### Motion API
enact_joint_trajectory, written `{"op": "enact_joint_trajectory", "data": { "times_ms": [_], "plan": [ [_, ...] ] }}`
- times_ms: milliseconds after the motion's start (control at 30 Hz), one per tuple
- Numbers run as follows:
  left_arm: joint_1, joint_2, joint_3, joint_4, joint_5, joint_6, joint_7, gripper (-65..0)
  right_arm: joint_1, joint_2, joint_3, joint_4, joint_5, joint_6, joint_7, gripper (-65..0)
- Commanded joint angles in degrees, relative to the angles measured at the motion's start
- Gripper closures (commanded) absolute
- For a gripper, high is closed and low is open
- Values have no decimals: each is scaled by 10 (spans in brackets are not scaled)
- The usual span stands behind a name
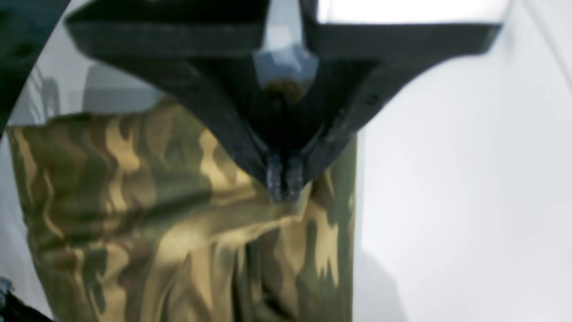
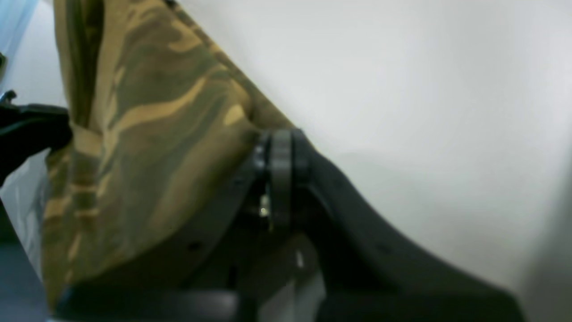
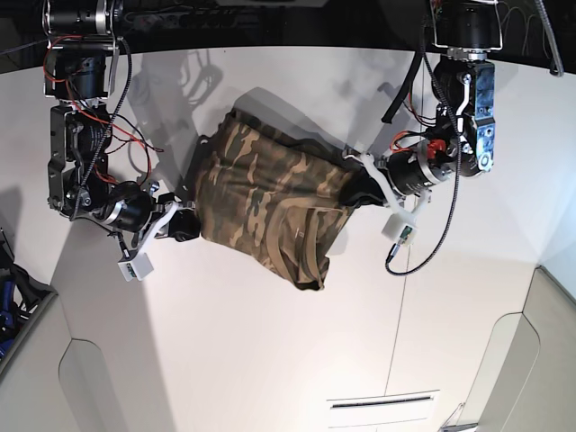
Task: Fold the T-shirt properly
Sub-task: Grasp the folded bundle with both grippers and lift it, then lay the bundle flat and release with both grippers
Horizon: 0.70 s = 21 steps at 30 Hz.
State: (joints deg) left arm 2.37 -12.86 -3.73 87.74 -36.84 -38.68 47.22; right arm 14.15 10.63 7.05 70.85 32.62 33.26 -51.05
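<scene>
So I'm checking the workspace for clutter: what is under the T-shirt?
Around the T-shirt only bare white table shows. Both tools grip its edges, and whatever lies directly beneath the cloth is covered.

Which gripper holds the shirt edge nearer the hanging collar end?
The left gripper, on the base view's right; the T-shirt sags to its collar nearer it than the right gripper.

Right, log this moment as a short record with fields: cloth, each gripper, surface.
cloth: camouflage T-shirt, held up and stretched between both arms, lower part hanging
left gripper: shut on the T-shirt's edge
right gripper: shut on the opposite edge
surface: white table
fold state: not yet neatly folded
</scene>
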Motion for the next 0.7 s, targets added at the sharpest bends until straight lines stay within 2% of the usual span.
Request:
{"op": "enact_joint_trajectory", "data": {
  "times_ms": [0, 167, 433, 567, 667],
  "plan": [
    [-6, -14, -2, 14, -30, -12, -2, 0, 16, 5, 1, 7, 8, 6, 16, 0],
    [26, -40, -2, 70, -89, -13, 10, 0, 23, 11, 3, 7, 3, 6, 40, 0],
    [111, -38, 0, 118, -118, -13, 27, 0, 25, 10, 4, 7, -3, 6, 52, 0],
    [124, -14, 0, 116, -106, -13, 26, 0, 25, 10, 4, 7, -7, 6, 52, 0],
    [123, 15, 0, 113, -70, -13, 5, 0, 23, 7, 2, 7, -11, 6, 52, 0]
  ]
}}
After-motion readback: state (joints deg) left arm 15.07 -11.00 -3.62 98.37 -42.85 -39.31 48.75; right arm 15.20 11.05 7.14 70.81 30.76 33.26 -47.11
